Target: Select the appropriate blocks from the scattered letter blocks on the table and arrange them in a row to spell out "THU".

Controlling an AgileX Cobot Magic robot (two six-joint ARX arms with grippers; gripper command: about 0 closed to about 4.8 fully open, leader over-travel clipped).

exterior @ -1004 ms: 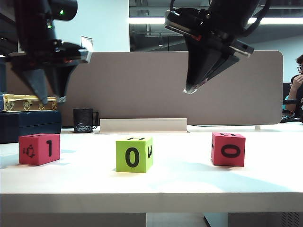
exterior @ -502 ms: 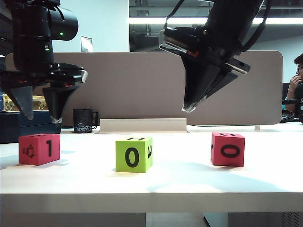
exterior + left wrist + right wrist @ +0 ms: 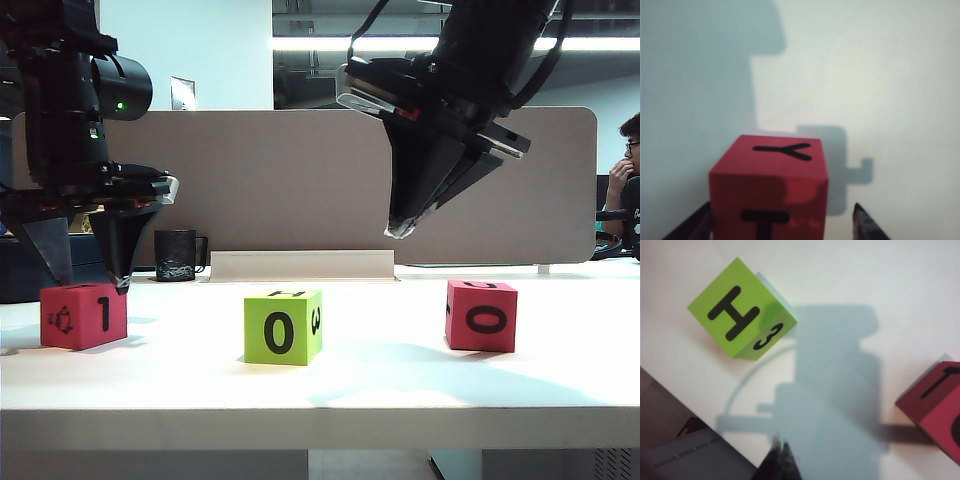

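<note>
So my left gripper [image 3: 85, 278] is spread wide right over the left red block [image 3: 84, 315], holding nothing. My right gripper [image 3: 400, 226] is pinched shut and empty, up high between the green H block [image 3: 283, 326] and the right red block [image 3: 482, 315].

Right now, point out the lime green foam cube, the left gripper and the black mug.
lime green foam cube [image 3: 283, 327], exterior view, front face.
left gripper [image 3: 85, 273], exterior view, between fingertips.
black mug [image 3: 176, 254], exterior view, body.
</note>
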